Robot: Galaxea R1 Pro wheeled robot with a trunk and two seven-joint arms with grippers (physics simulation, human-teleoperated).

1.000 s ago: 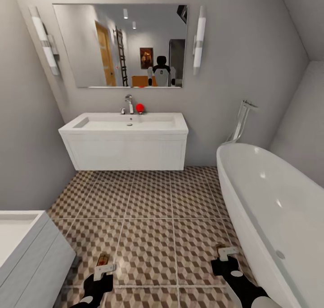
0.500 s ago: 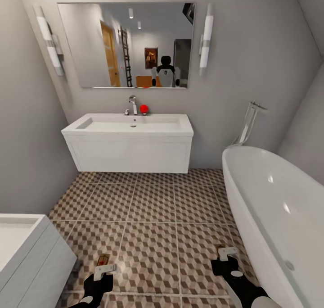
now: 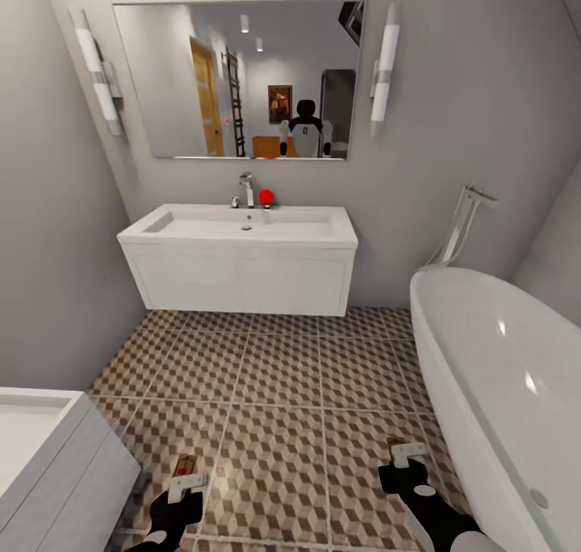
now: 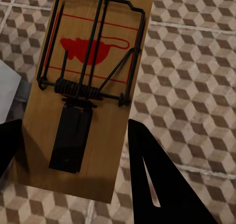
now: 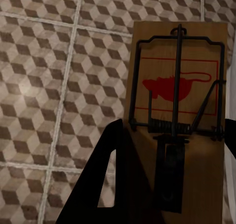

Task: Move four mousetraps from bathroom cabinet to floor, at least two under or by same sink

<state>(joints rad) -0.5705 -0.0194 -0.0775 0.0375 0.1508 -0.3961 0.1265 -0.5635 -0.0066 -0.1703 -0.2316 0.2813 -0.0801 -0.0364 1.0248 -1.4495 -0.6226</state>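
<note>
While both grippers, left point(image 3: 187, 481) and right point(image 3: 407, 453), each clamp a mousetrap point(image 4: 86, 91) above the bathroom floor point(image 3: 274, 374), I judge I'm carrying; next, approach the far sink point(image 3: 240, 253) and lower them.

the left pincer point(image 3: 187, 481) has pale grey, flat fingers on a glossy black wrist block. the right pincer point(image 3: 407, 453) matches it, with a black wrist running into a white rounded forearm shell. in the wrist views the fingers point(image 4: 167, 184) are matte black wedges, one with a narrow slit.
</note>
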